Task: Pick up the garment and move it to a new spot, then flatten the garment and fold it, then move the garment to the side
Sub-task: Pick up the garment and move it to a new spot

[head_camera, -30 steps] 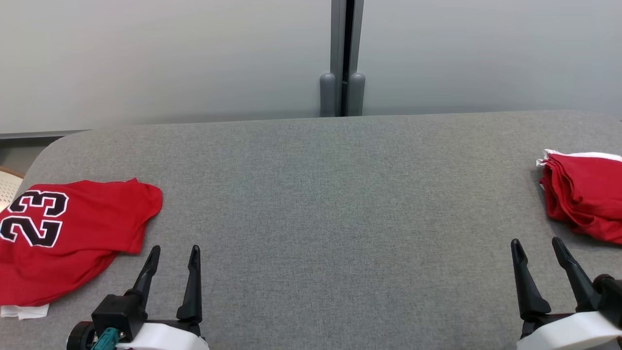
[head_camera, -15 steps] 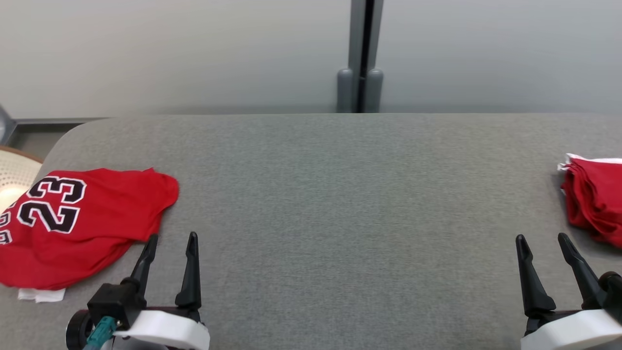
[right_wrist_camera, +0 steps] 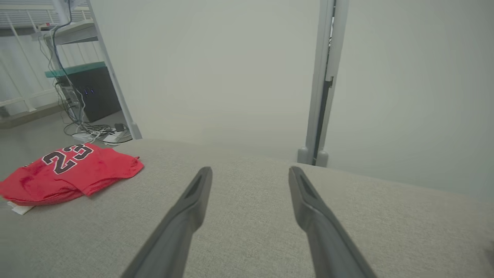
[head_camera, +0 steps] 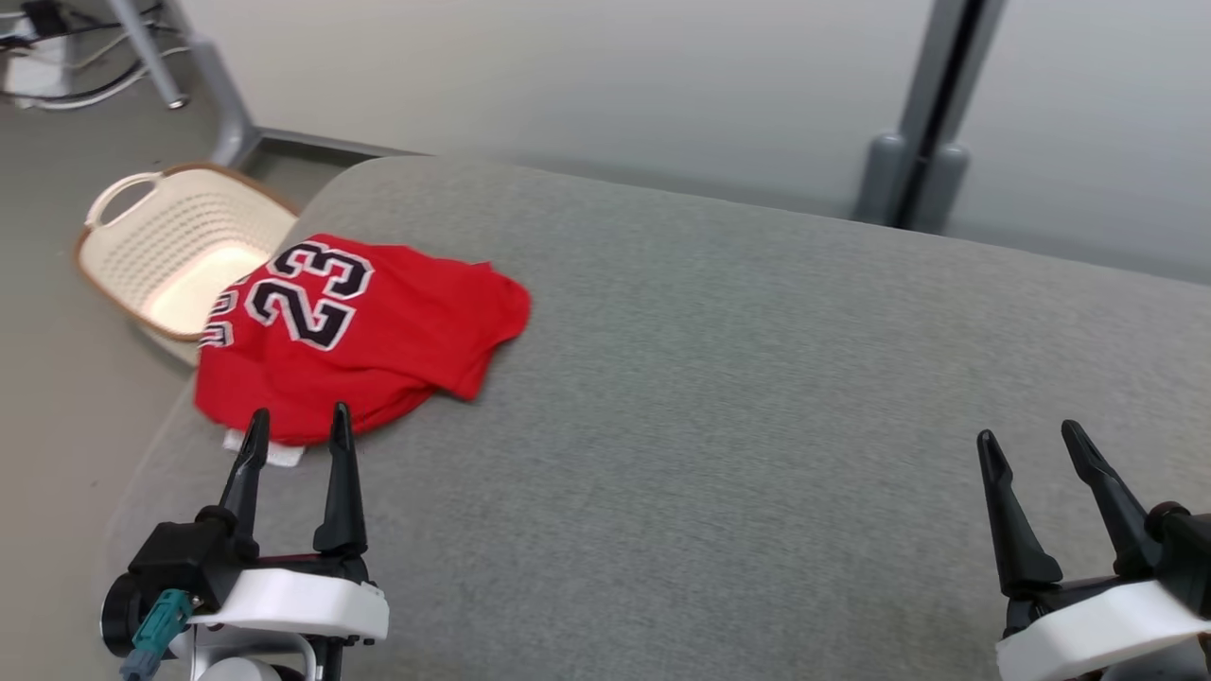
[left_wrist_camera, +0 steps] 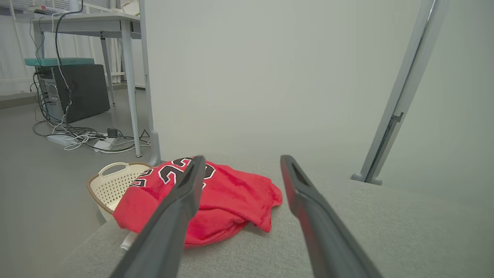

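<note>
On table [head_camera: 757, 378] L end, cam swung toward garment [head_camera: 407, 331].

the head view looks down from above and behind both arms onto the grey padded table [head_camera: 719, 378], angled toward its left end, with the left gripper [head_camera: 298, 412] at the lower left and the right gripper [head_camera: 1028, 430] at the lower right. the left wrist view sits low over the table and looks along its own fingers [left_wrist_camera: 185, 193] at the red garment [left_wrist_camera: 231, 193] close ahead, the basket [left_wrist_camera: 110, 185] on the floor past it. the right wrist view, equally low, faces the grey wall [right_wrist_camera: 231, 77] and catches the same garment farther off at its left. all three share the garment and the table's left end.
</note>
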`<state>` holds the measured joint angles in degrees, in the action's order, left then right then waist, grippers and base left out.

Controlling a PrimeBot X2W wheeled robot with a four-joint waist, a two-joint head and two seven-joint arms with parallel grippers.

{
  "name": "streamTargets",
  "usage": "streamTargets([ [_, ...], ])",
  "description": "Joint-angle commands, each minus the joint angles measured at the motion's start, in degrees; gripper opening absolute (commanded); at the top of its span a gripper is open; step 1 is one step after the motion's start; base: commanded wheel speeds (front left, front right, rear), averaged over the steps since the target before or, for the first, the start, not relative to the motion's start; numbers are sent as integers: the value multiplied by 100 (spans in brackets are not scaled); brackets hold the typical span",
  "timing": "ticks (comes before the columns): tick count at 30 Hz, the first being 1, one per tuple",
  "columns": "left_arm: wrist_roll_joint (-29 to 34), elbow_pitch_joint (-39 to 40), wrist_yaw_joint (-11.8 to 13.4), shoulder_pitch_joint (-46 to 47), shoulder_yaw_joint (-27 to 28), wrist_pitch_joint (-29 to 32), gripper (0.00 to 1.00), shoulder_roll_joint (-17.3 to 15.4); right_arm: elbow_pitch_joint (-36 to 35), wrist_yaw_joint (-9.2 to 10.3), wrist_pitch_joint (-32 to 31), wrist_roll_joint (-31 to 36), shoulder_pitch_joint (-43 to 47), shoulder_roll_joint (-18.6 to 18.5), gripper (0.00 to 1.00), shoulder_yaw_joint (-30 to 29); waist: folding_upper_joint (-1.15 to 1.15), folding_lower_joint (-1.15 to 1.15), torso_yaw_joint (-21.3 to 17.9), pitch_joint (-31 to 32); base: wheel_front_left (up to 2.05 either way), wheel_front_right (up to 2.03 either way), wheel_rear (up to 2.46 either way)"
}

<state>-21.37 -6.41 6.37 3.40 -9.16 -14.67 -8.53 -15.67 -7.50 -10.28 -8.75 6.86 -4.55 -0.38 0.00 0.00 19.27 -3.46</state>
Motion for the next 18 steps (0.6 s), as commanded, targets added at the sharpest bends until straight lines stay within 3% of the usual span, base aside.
streamTargets([
  [1,-23,25,10,-3,51,-30,100,-36,-47,2,-34,43,-58,-40,100,23,0,0,361,-8,0,0,0],
  [9,15,66,-38,-53,159,-49,100,-74,-87,2,-101,39,-83,-48,100,78,0,0,605,7,0,0,0],
  [18,148,28,-16,39,182,-53,100,-50,-116,2,-149,-3,-164,-77,100,119,0,0,571,-134,0,0,0],
])
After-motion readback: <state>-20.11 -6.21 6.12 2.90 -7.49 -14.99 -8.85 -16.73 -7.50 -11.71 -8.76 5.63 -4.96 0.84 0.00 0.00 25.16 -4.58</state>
